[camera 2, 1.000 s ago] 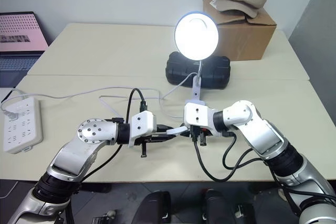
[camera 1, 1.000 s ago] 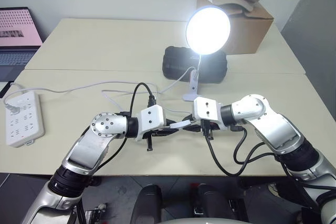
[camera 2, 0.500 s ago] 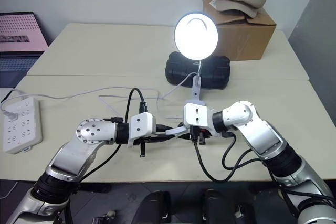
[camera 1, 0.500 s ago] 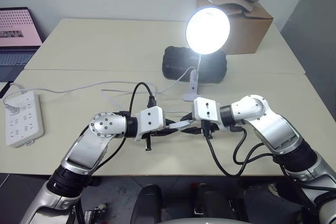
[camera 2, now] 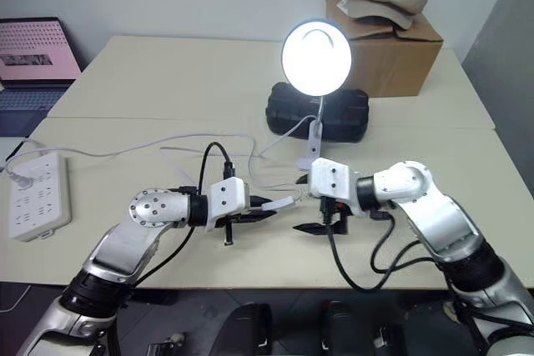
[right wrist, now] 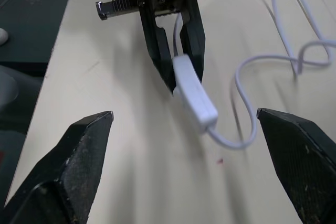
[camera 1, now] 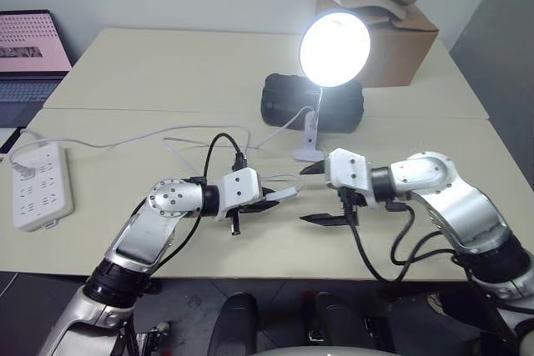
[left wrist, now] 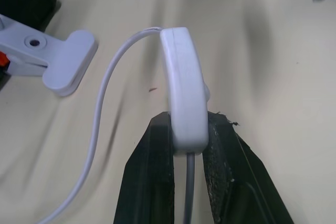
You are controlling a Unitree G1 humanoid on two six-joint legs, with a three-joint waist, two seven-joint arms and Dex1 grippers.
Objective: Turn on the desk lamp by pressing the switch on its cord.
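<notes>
The lamp (camera 1: 334,47) glows, so the pressing looks done. Left pincer (left wrist: 187,145) pinches the switch (left wrist: 184,93); right pincer (camera 1: 320,193) is spread, apart from it. Next: set the switch down.

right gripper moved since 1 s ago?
Yes. The right gripper has opened and backed off the switch, toward the robot's right; against the lamp's clip base it sat closer before.

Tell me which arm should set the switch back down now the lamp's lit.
Left. The left gripper is shut on the switch, holding it above the table; the right gripper stands open beside it.
</notes>
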